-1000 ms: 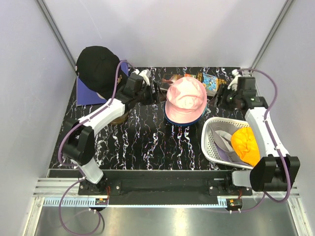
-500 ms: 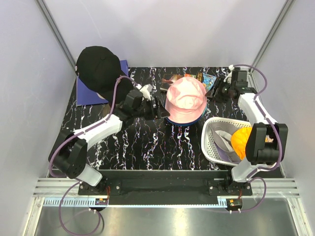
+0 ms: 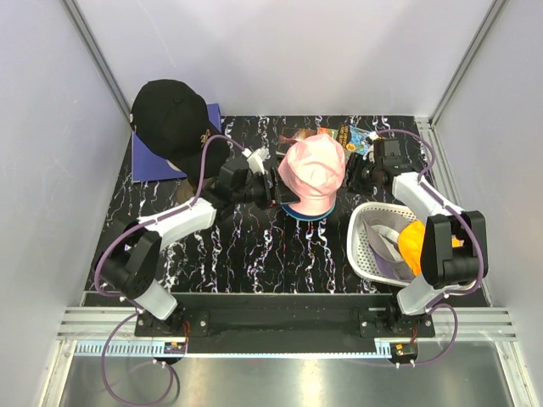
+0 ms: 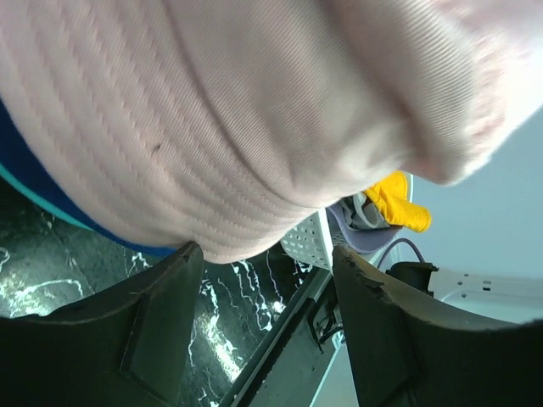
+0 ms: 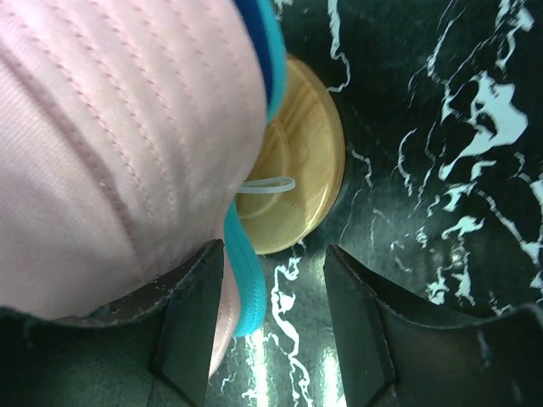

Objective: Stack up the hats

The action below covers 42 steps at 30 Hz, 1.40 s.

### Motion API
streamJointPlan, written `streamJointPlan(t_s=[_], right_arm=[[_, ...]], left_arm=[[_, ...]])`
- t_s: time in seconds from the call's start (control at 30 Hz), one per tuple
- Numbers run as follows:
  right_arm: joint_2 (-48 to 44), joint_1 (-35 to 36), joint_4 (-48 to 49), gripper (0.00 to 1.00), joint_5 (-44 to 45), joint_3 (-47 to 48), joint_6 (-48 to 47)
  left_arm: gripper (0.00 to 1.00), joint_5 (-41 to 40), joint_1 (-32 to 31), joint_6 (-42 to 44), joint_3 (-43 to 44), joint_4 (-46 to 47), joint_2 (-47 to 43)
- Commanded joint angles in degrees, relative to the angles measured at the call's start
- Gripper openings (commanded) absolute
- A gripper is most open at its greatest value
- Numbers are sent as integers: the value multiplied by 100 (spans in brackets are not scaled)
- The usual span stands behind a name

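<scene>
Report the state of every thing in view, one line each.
Pink bucket hat: topmost on the centre stack.
Teal hat: under it, brim edge showing.
Black baseball cap: apart, far left corner.
Orange hat: in the white basket.
Left end effector: open, at the pink brim.
Right end effector: open, beside the stack's brim.
</scene>
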Motion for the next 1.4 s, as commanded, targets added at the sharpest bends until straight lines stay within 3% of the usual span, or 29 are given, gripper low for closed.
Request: streamJointPlan(t_s=[0.0,0.13,0.33,0.57,1.03,1.13,1.37], right_arm=[[-428,176,179,59,26,-173,167],[-534,220,171,59,17,-288,228],[-578,273,153,59,-18,-358,228],[-657,291,74,59,-26,-384,228],[-719,308,-102,60,0,-437,237],[-754,308,-128,60,-9,-472,228],[-947,299,-356,63,193,-429,97]], left_arm=[[66,-417,21,-70,-165,-293,-430],[72,-831,56,-35,-429,-479,-722],[72,-585,126,-105,-579,513,-424],[68,-602,319,-298,-824,1655,-248],[59,-409,707,-650,-1124,2703,33],[55,-365,724,-659,-1036,2791,183],[30,-356,777,-642,-939,2818,341]])
